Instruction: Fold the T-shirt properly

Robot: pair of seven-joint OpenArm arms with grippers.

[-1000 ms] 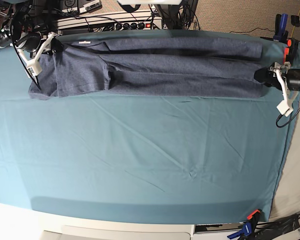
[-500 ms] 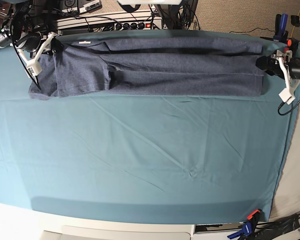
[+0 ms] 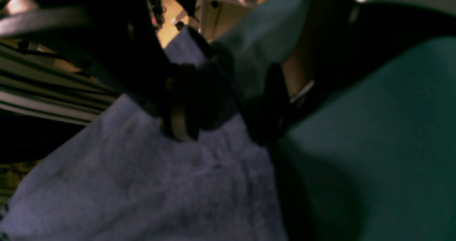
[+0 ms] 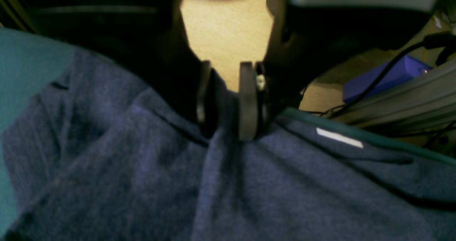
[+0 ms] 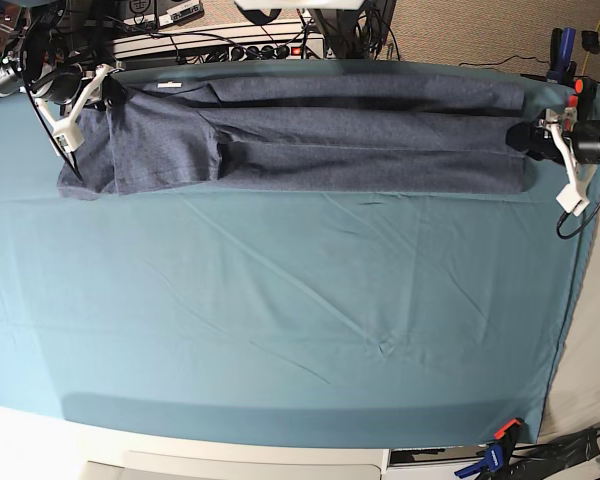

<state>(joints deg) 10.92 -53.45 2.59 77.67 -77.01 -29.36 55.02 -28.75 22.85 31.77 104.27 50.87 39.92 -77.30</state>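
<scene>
T-shirt [image 5: 320, 135] is stretched in a long band along the far edge of the teal table cloth [image 5: 280, 300], right gripper [image 4: 226, 102] pinching its collar end while the left gripper [image 5: 533, 140], partly open, has just let go and shifted farther back, so that fold looks laid.

Free room: the teal tabletop [image 5: 280, 320] lies bare from the T-shirt [image 5: 320, 135] to the near edge. Obstacles: the shirt spans the far strip; cables and equipment [image 5: 220, 45] crowd behind it; clamps [image 5: 495, 450] sit at the near corner.
</scene>
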